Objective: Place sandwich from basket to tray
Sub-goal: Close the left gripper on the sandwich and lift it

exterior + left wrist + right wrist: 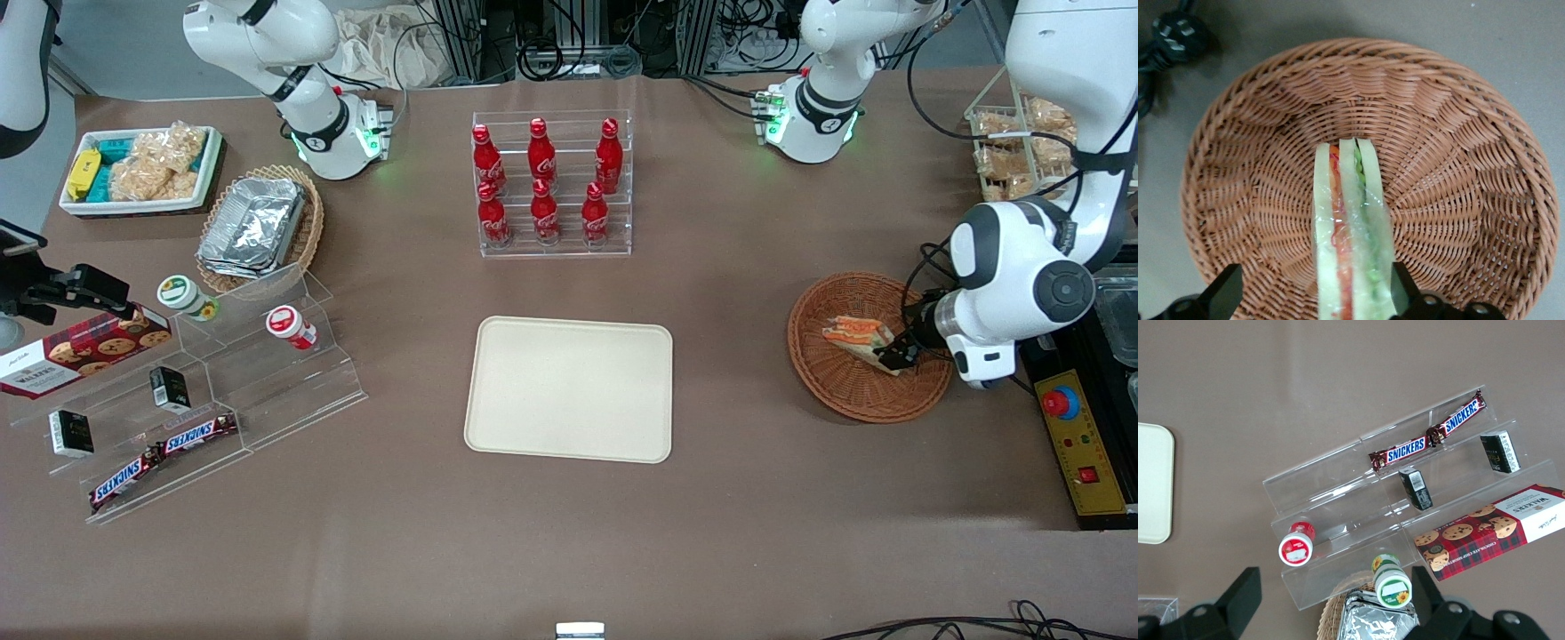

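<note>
Pale bread layers with orange-red and green filling are being shown edge-up, because the sandwich (1353, 233) is lying in the basket (1451, 133) with its cut face toward the wrist camera. It is being hovered over by the gripper (1315, 293), whose jaws are standing wide apart, both still held above the wedge, so nothing is being gripped yet. Lowering to the sandwich is judged to be needed next. The tray (569, 388) is waiting on the worktop (569, 551), toward the parked arm's end.
</note>
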`<action>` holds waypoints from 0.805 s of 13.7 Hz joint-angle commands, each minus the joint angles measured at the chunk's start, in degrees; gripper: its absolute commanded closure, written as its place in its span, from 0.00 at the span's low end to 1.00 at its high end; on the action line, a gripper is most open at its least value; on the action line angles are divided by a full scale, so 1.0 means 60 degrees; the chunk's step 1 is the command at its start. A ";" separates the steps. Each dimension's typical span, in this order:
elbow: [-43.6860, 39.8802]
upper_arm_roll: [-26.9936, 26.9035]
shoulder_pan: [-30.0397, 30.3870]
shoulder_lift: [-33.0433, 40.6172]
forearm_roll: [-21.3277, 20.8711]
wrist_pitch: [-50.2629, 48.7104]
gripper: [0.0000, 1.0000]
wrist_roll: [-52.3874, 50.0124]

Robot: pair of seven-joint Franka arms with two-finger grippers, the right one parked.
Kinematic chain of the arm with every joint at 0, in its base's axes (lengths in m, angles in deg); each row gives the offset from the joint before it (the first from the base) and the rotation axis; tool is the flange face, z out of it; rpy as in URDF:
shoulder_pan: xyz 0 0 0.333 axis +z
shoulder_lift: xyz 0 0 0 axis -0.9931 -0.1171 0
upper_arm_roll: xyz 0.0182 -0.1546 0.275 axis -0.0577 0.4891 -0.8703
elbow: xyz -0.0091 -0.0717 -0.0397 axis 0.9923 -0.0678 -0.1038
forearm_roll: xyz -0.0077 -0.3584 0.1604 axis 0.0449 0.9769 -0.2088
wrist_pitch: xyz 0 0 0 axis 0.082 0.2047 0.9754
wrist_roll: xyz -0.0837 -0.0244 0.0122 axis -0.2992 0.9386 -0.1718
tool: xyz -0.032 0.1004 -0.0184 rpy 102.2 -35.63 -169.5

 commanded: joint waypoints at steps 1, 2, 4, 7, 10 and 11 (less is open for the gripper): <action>-0.0363 0.0006 -0.0018 -0.0162 0.0035 -0.0357 0.00 -0.0025; -0.0378 0.0006 -0.0033 -0.0293 0.0050 -0.0313 0.00 -0.0069; -0.0218 0.0006 -0.0047 -0.0382 0.0064 0.0036 0.00 -0.0128; 0.0353 0.0006 -0.0033 -0.0397 0.0064 0.0798 0.00 -0.0128; 0.0910 -0.0008 -0.0018 -0.0470 0.0079 0.1705 0.02 -0.0128; 0.0911 -0.0008 -0.0018 -0.0470 0.0079 0.1694 0.22 -0.0128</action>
